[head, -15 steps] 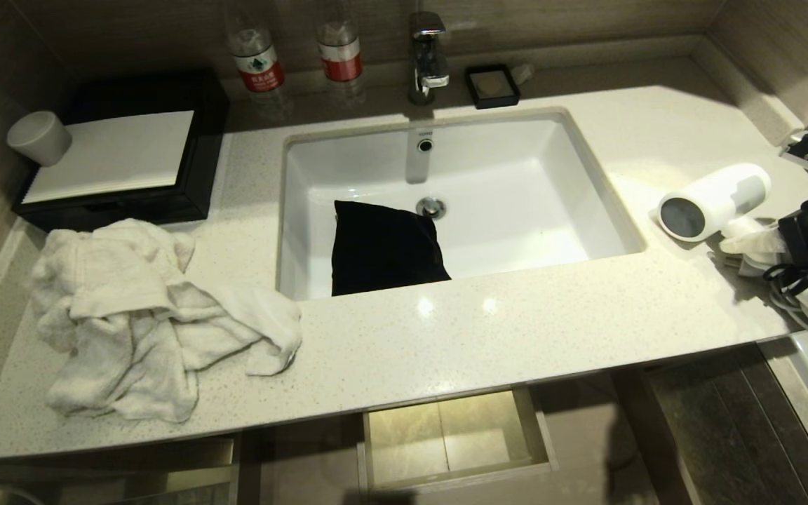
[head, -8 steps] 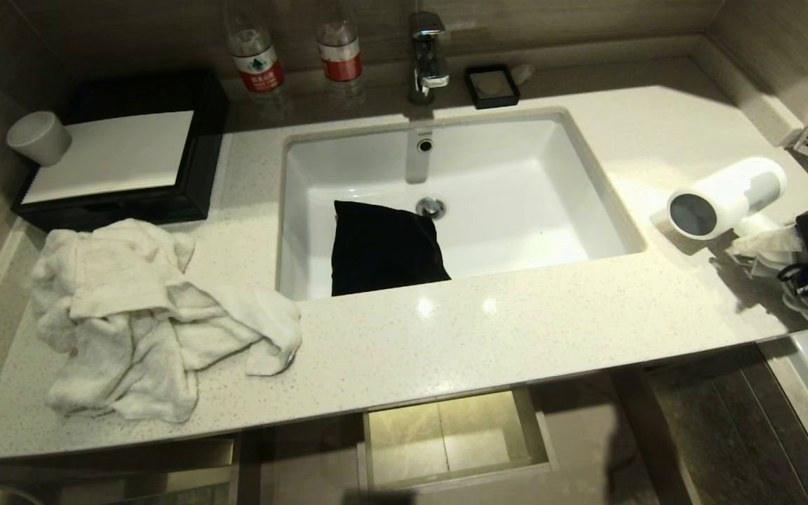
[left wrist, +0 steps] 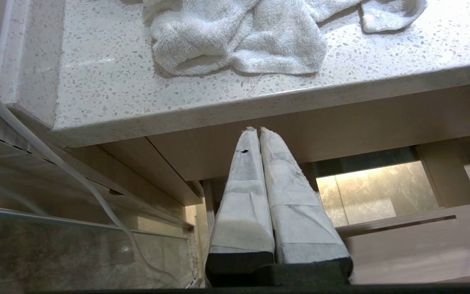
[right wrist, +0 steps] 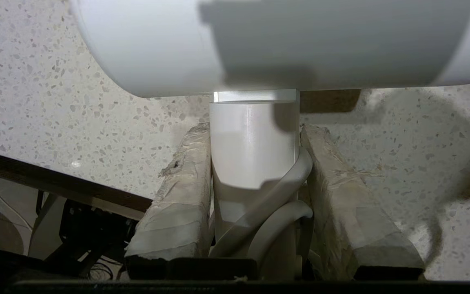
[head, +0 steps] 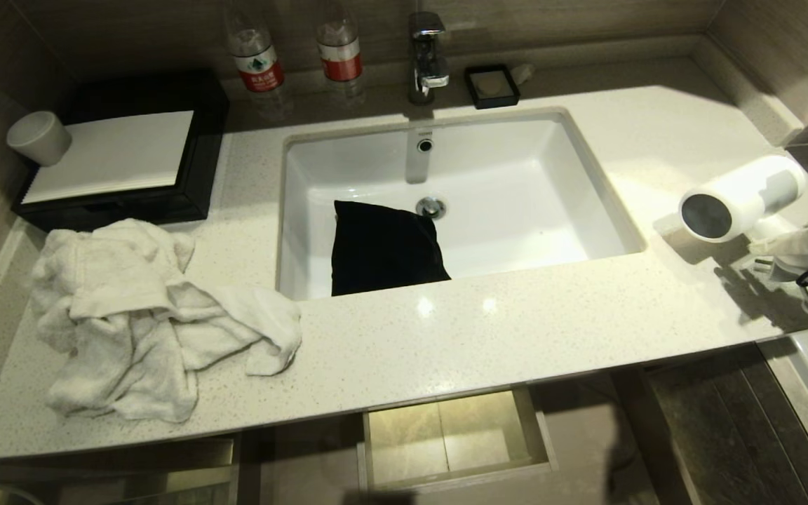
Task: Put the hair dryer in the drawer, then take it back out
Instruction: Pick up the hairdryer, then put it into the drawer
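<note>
Where clamped: hair dryer between right claw fingers.

The hair dryer was small and white, with a short round barrel and a dark grey round end facing the sink side. It was at the right end of the counter, barrel lying roughly level and angled toward the back right, with a shadow on the counter below it. Its white handle ran down from the barrel, clamped from both sides, with the grey cord looped across its lower part. The drawer, light-brown wood grain, stood pulled open below the counter's front edge, under the sink; its pale, lit floor showed, with nothing visible lying in it.
</note>
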You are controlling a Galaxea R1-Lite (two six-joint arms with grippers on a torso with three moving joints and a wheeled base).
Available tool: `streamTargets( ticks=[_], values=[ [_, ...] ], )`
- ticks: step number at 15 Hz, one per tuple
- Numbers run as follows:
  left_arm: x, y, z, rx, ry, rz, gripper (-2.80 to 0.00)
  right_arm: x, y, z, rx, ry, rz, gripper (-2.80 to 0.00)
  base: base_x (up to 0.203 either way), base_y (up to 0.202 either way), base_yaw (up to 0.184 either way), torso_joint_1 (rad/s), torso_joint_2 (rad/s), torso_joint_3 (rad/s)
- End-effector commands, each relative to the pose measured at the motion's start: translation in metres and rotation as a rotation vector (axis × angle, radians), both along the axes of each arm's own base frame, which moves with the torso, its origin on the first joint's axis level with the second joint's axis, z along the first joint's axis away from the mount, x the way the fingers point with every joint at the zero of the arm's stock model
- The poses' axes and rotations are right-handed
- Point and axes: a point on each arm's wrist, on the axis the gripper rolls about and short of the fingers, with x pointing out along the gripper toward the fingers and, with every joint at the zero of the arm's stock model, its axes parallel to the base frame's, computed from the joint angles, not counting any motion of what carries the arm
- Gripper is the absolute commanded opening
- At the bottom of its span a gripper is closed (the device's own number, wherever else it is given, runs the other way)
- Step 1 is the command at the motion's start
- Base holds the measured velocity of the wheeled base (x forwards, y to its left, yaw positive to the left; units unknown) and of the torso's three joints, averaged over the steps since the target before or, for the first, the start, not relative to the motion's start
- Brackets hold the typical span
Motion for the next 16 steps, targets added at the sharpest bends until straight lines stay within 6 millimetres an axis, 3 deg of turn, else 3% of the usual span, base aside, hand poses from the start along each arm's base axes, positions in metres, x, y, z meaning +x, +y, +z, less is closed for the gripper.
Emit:
streamTargets(
  ticks=[1,13,16],
  values=[
    [0.0,0.0,0.0,-0.001,0.001,0.0,-2.8,-0.012,0.004,0.008,-0.009,-0.021,0.003,-2.8,0.0,0.0,0.0,0.0,0.0,0.0],
    [0.0,0.0,0.0,-0.001,0.0,0.0,-2.8,-0.044,0.017,0.011,-0.02,-0.05,0.009,-2.8,0.0,0.0,0.0,0.0,0.0,0.0],
    [0.0,0.0,0.0,-0.001,0.001,0.0,-2.8,-0.051,0.02,0.013,-0.023,-0.06,0.009,-2.8,0.0,0.0,0.0,-0.172,0.16,-0.031]
  ],
)
